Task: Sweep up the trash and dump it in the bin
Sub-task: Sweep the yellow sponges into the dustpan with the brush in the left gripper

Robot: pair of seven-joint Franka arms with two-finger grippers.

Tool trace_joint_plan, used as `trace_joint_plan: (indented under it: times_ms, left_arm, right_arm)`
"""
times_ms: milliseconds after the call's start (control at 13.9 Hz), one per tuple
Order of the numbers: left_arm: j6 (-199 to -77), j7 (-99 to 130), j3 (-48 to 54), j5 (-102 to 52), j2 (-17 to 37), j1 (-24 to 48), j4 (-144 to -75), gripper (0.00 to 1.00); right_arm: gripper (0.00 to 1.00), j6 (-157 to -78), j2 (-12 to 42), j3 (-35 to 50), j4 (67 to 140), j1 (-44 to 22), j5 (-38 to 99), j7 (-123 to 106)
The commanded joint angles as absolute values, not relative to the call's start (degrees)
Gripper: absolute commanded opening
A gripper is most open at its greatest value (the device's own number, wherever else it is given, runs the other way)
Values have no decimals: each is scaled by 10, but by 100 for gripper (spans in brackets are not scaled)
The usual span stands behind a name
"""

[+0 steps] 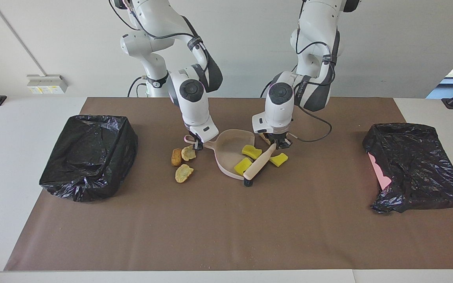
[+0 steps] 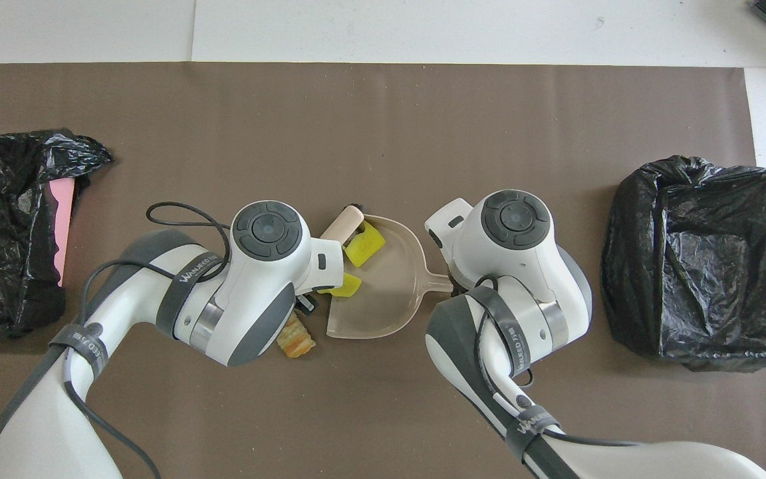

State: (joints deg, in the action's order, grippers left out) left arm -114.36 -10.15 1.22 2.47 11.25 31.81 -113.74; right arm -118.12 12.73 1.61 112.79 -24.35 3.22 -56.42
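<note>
My right gripper is shut on the handle of the beige dustpan, which lies flat on the mat. My left gripper is shut on the wooden brush, slanted across the pan's mouth. Two yellow trash pieces lie in the pan. A third yellow piece lies on the mat just outside the brush. Three brown lumps sit by the pan's handle. A fourth brown lump shows under my left wrist. The bin, lined with a black bag, stands at the right arm's end.
A brown mat covers the table. A crumpled black bag with a pink sheet beside it lies at the left arm's end. A cable loops from the left wrist near the pan.
</note>
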Motion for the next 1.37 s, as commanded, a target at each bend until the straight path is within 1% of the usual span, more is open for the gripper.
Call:
trace_joint_plan:
  times_ms: [0, 144, 288, 360, 504, 576, 792, 936, 1152, 1296]
  left_arm:
    - [-1086, -92, 2, -35, 64, 327, -1150, 0]
    - [-1029, -77, -5, -39, 34, 322, -1140, 0]
    - [-978, -39, -6, -42, 7, 295, -1141, 0]
    - [-956, -5, -6, -43, -5, 293, -1143, 0]
    - [-902, 121, -5, -43, -25, 299, -1157, 0]
    - [-894, 209, -2, -43, -43, 301, -1178, 0]
    - [-921, 365, 1, -78, -114, 312, -1290, 0]
    - [-953, 479, 1, -111, -144, 332, -1341, 0]
    - [-1027, 646, 1, -174, -134, 368, -1360, 0]
    - [-1074, 697, 1, -197, -115, 391, -1366, 0]
  right_arm:
    - [0, -1191, 112, 20, 1146, -241, 25, -548]
    - [0, -1191, 111, 19, 1147, -241, 25, -546]
    - [0, -1192, 107, 20, 1158, -241, 25, -546]
    - [0, -1192, 104, 20, 1161, -242, 25, -547]
    - [0, -1193, 104, 20, 1164, -241, 24, -553]
    - [0, -1194, 105, 20, 1167, -242, 23, -562]
    - [0, -1210, 105, 20, 1179, -241, 14, -569]
    - [0, -1213, 105, 20, 1179, -241, 15, -569]
    - [0, -1213, 105, 20, 1179, -241, 15, -569]
    - [0, -1213, 105, 20, 1179, -242, 14, -569]
